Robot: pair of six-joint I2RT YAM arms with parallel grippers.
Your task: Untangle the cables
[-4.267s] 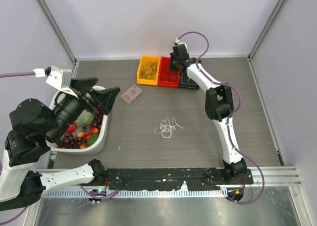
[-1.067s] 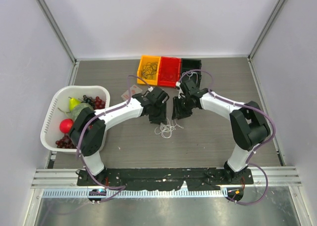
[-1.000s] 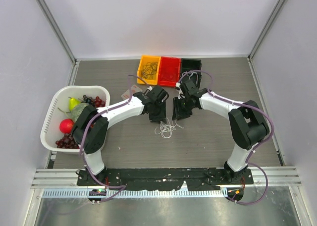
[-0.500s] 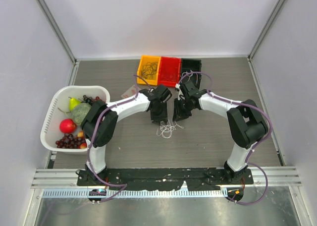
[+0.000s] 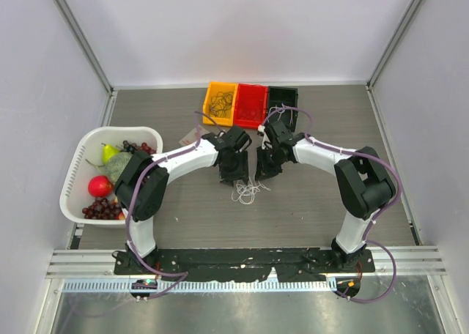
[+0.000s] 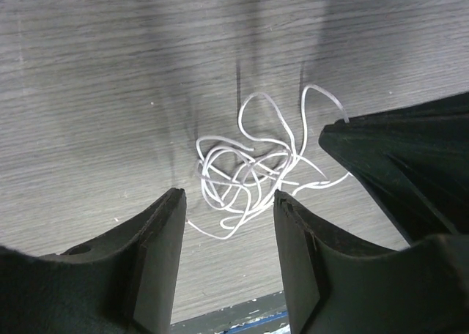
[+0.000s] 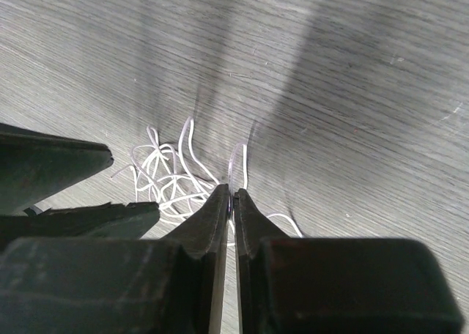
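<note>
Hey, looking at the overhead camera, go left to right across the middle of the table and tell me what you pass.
fruit basket → left hand → white cable tangle → right hand

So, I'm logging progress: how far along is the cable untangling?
Not done yet: dark loops lie in the orange bin. In hand: the right hand is pinched shut on a strand of the white cable, left hand open above it. Left: the white cable is a knotted bundle on the table.
</note>
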